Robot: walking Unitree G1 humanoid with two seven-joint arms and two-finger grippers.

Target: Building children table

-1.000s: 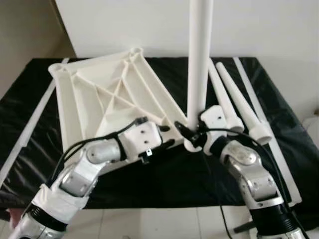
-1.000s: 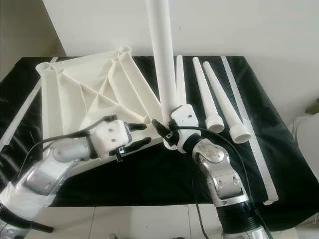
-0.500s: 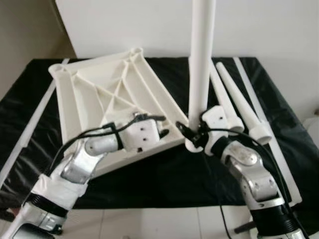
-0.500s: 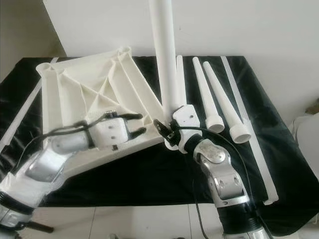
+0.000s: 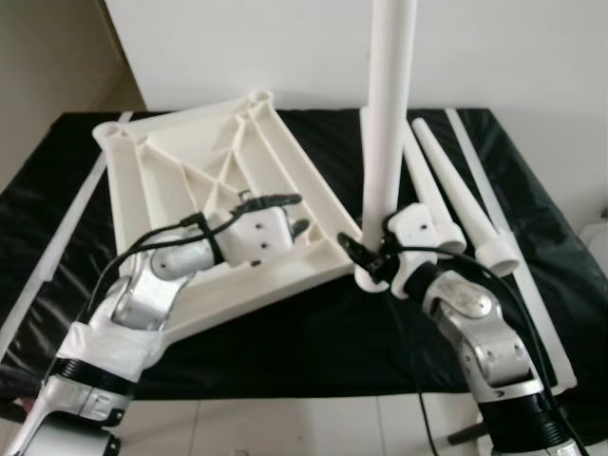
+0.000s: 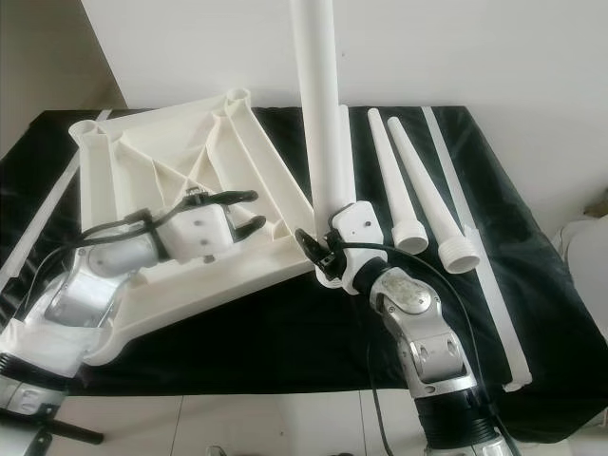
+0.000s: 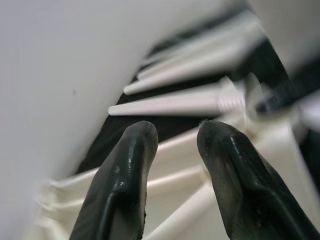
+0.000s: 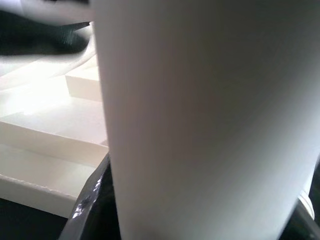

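— What is seen on the left?
— The upturned white tabletop [image 5: 190, 190] is lying ribs-up on the black-draped bench [image 5: 313, 332]. The left gripper [image 5: 290, 214] is held over its ribs, fingers [image 7: 125, 175] parted, nothing gripped.

— And to the right?
— A table leg [image 5: 389, 123] is held upright at the tabletop's near corner, clamped low by the right gripper [image 5: 366, 256]. Three spare legs [image 5: 446, 195] are laid just beyond on the cloth.

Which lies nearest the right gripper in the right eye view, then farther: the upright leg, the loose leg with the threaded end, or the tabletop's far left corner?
1. Upright leg, held in the right gripper.
2. Loose leg, lying to its right.
3. Far left corner of the tabletop, across the table.
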